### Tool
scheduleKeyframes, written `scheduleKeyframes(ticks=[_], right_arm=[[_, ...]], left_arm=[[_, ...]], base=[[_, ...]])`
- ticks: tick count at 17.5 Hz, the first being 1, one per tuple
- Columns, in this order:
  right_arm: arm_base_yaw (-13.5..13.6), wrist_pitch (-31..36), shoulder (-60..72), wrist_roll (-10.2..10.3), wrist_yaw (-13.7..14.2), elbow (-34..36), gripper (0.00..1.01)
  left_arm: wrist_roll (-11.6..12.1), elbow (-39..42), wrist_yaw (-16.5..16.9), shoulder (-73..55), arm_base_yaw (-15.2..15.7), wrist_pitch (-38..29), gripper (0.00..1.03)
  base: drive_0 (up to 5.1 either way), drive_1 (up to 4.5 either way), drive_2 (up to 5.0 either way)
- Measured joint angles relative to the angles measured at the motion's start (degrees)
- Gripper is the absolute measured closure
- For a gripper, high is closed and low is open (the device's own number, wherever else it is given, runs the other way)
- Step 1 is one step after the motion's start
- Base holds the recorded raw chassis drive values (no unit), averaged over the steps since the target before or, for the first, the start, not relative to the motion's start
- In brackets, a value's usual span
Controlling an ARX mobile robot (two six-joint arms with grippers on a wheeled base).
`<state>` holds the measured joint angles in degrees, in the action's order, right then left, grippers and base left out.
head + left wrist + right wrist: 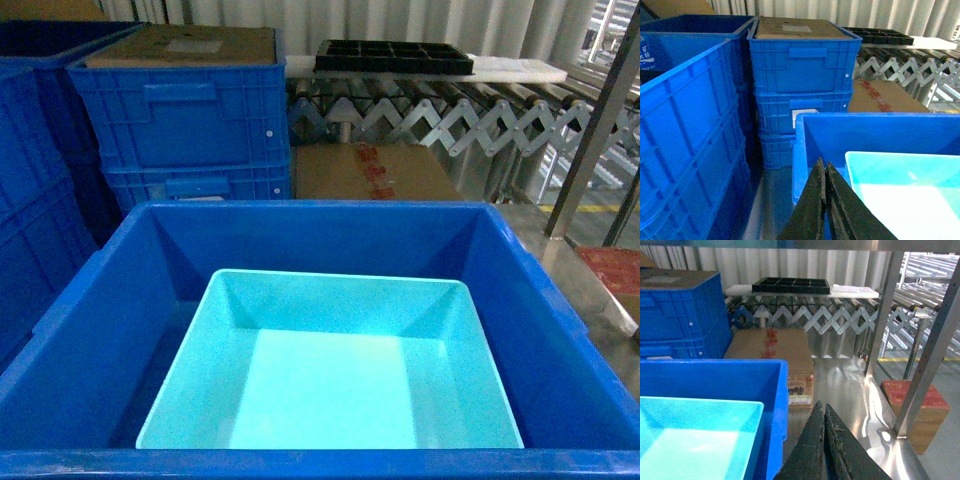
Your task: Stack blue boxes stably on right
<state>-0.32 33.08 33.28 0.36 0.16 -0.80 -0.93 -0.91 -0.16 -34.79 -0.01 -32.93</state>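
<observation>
Turquoise tub (330,370) is sitting inside the big royal-blue bin (560,330), and we're hovering both pincers outside it: left pincer (826,172) pressed together just left of the tub, right pincer (824,412) together too, tub off to its left

Left claw (826,172) and right claw (824,412), both closed, empty.

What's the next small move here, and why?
Probably open the left hand and lower it toward the near-left rim of the turquoise tub. Both hands look shut and empty, the right hand hangs outside the big blue crate, and the tub is ungrasped inside it.
</observation>
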Motion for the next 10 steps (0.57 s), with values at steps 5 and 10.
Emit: scheduleKeyframes(ticks=[5,10], right_arm=[[0.0,-5.03,-4.48,0.0,0.0,0.02,1.0],[0.0,-14.91,-15.26,0.0,0.0,0.02,1.0]], left_arm=[[0.0,0.0,0.17,5.99,0.0,4.11,1.01],[0.0,0.02,0.15,16.44,0.0,14.69,1.01]], base=[[0.0,0.0,0.0],[0.0,0.0,0.0]])
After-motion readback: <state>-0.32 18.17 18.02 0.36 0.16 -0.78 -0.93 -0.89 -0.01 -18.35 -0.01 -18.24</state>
